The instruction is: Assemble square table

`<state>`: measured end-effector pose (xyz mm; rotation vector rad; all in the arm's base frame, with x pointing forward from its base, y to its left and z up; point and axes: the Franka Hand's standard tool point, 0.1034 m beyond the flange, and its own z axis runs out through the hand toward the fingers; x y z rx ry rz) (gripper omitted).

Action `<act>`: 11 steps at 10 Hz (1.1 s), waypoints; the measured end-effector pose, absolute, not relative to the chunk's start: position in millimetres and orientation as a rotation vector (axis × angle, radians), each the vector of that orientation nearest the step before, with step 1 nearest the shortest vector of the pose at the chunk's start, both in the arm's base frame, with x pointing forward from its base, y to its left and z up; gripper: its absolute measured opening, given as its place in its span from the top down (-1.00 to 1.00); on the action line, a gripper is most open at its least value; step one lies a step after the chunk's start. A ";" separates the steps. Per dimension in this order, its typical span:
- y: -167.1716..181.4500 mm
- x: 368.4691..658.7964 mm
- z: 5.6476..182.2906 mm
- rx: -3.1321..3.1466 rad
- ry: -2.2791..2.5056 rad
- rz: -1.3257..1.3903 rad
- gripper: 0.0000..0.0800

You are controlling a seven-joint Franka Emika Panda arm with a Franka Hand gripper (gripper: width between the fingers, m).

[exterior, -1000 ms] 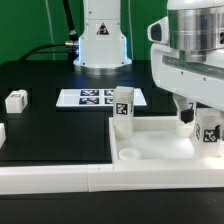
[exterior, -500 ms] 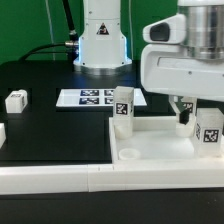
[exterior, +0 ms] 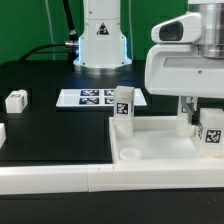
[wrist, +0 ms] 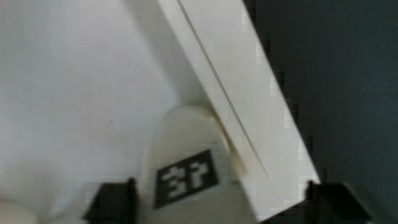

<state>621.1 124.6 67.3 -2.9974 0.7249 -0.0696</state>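
Observation:
The white square table top [exterior: 150, 150] lies at the exterior view's lower right. One tagged white leg [exterior: 121, 108] stands upright in its far left corner. A second tagged leg [exterior: 212, 131] stands at the top's right side, right under my gripper [exterior: 204, 118]. In the wrist view that leg [wrist: 187, 175] sits between my two dark fingertips [wrist: 111, 200], with a gap on each side. The jaws are open and straddle the leg without touching it. The top's raised rim [wrist: 222, 80] runs beside the leg.
A loose tagged leg [exterior: 16, 100] lies at the exterior view's left and another part [exterior: 2, 132] shows at the left edge. The marker board [exterior: 95, 98] lies before the robot base [exterior: 103, 40]. A long white border bar [exterior: 55, 180] runs along the front.
The wrist has turned and shifted toward the exterior view's right above the right leg. That leg has shifted a little to the right. The corner leg has not moved.

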 end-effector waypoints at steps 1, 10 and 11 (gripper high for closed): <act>124.2 618.6 66.4 -2.973 0.821 -0.048 0.27; 119.9 623.8 66.8 -2.338 1.899 0.059 0.28; 123.3 624.6 67.8 -2.198 2.051 0.081 0.28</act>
